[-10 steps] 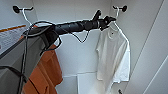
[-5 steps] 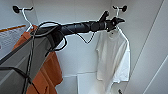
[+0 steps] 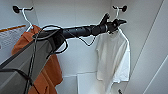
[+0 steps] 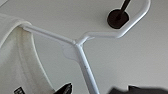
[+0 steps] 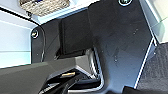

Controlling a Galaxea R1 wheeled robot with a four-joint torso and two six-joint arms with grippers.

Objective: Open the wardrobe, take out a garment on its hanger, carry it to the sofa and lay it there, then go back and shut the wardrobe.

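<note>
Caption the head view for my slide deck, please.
Left gripper reaching the white hanger of the white shirt inside the open wardrobe.

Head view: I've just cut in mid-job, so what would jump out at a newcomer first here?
The long black left arm reaching across the open wardrobe, its left hand up at the white hanger of the white shirt on the right. Then the orange garment hanging at the left from its own wall hook. In the left wrist view the hanger's hook loops over a dark peg.
</note>
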